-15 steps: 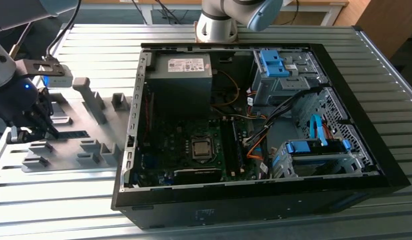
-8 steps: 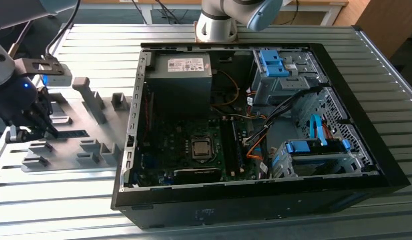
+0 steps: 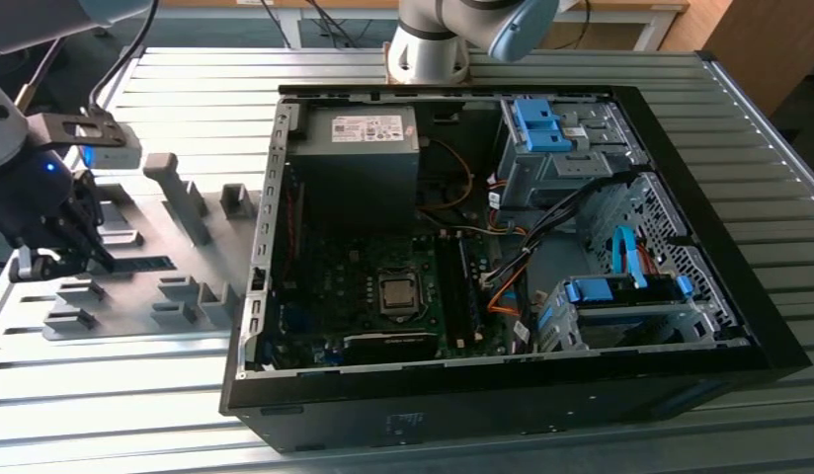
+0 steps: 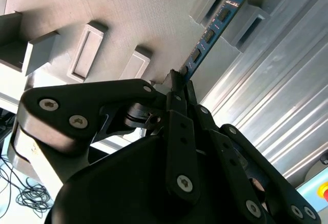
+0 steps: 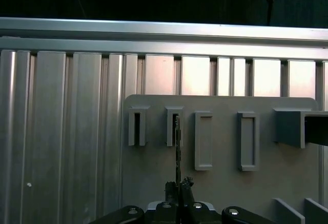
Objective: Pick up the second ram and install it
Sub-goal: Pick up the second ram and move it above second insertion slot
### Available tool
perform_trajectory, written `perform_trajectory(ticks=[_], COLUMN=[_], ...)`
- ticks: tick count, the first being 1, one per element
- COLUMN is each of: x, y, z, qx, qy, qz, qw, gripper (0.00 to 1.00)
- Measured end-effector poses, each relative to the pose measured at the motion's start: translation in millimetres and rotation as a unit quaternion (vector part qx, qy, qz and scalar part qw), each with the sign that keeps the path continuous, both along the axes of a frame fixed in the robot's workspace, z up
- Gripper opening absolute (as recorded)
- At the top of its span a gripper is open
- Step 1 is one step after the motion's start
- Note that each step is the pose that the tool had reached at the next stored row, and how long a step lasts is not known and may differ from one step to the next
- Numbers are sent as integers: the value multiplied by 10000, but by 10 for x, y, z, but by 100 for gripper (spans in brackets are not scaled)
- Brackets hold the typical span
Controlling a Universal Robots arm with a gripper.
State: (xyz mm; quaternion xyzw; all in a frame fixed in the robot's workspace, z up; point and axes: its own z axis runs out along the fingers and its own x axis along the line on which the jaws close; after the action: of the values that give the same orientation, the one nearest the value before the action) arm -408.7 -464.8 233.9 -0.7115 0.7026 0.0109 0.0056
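We judge the pick-up step is in hand. The gripper (image 4: 178,80) is clamped on the second ram (image 4: 210,32), which is held on edge above grey fixture blocks (image 4: 251,21), at nine o'clock from the computer case (image 3: 513,415). The wrist hangs low, pointing down.

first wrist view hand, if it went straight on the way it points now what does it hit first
The second ram: it runs edge-on straight ahead from the hand, which looks closed on its near end. Beyond it stands a grey slotted fixture block; depth is unclear.
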Motion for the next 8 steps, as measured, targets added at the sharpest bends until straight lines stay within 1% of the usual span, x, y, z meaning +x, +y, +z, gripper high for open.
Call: perform_trajectory(ticks=[8], x=[0], y=[0], z=[23], qx=[0], qy=[0], qz=[0], qw=[10000], gripper=[14])
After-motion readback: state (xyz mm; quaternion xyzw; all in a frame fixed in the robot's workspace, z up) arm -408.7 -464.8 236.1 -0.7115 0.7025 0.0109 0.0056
